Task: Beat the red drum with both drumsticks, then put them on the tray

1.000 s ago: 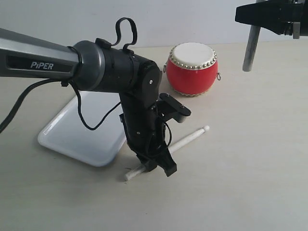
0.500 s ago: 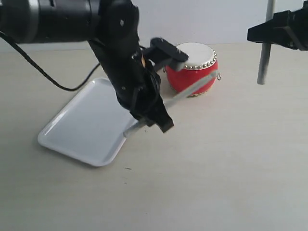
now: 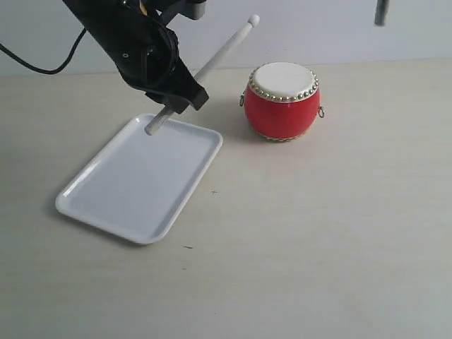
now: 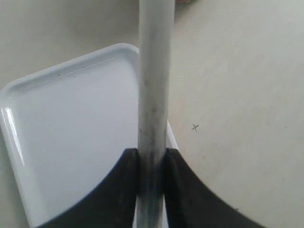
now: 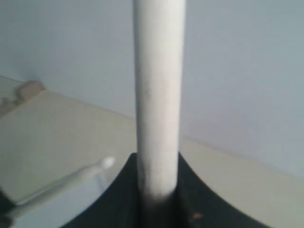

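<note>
The red drum (image 3: pixel 282 100) with its cream skin stands upright on the table, right of the white tray (image 3: pixel 106 201). My left gripper (image 3: pixel 180 101) hangs above the tray's far edge, shut on one drumstick (image 3: pixel 212 62). That stick slants up with its ball tip toward the drum, well above and left of it. In the left wrist view the jaws (image 4: pixel 152 161) clamp the stick (image 4: pixel 155 85) over the tray's corner (image 4: pixel 57 123). My right gripper (image 5: pixel 158 178) is shut on the other drumstick (image 5: pixel 158 90). In the exterior view only that stick's end (image 3: pixel 382 10) shows, at the top edge.
The pale table (image 3: pixel 318 233) runs wide in front of and right of the drum. A light wall (image 3: pixel 318 32) stands behind it. The left arm's cable (image 3: pixel 42 67) hangs at the far left.
My left gripper has lifted its drumstick off the table right of the tray and swung up and left, above the tray's far edge. The right arm has risen out of the exterior view.
</note>
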Controlling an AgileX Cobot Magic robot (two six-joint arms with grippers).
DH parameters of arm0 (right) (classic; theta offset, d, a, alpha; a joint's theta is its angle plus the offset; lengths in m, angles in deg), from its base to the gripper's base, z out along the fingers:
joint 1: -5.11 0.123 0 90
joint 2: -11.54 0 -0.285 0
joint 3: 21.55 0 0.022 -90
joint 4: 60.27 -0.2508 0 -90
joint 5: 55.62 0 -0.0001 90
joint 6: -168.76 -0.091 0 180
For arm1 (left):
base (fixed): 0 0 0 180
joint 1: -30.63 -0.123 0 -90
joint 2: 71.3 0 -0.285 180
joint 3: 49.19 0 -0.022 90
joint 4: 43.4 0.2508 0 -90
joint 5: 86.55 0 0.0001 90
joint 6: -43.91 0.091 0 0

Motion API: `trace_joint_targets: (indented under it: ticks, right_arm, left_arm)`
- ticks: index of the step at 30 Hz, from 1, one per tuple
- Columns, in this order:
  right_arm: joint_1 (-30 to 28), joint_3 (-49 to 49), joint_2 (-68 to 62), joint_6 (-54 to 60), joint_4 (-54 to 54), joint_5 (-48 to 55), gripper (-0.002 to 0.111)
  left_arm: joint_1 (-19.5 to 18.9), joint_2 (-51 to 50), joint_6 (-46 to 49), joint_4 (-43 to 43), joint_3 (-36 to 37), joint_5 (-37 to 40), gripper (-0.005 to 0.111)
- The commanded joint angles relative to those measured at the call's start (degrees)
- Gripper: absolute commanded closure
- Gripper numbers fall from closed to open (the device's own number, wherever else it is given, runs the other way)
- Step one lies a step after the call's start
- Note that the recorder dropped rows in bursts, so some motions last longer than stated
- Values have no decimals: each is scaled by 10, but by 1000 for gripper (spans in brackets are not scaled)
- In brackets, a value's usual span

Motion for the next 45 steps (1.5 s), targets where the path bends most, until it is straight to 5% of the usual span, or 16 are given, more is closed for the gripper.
trace_joint_targets:
  ticks: [1, 8, 12, 15, 17, 23, 27, 33, 45]
  right_arm:
    - [0, 11, 3, 156, -2, 147, 108]
    - [0, 3, -25, 237, -2, 414, 108]
    - [0, -20, -46, 239, -2, 424, 108]
    - [0, -30, -57, 307, -2, 545, 108]
    - [0, -30, -62, 434, -125, 633, 108]
    - [0, -29, -61, 987, -750, 745, 108]
    - [0, -12, -62, 1166, -962, 882, 108]
    - [27, 61, -64, 1173, -1002, 1032, 108]
    - [150, 163, -116, 1194, -1002, 1132, 108]
  left_arm:
    - [-2, 4, -3, -6, -4, -5, 107]
    - [-2, 4, -1, -6, -4, -6, 107]
    - [-2, 4, 11, -4, -4, -3, 107]
    - [-2, 4, 12, -4, -4, 7, 107]
    - [-2, 4, 12, -4, -4, 26, 107]
    - [-2, 4, 19, -4, -4, 28, 107]
    - [-2, 4, 34, -4, -4, 29, 107]
    - [-2, 4, 40, -5, -4, 29, 107]
    - [0, -45, 70, -11, -85, 95, 107]
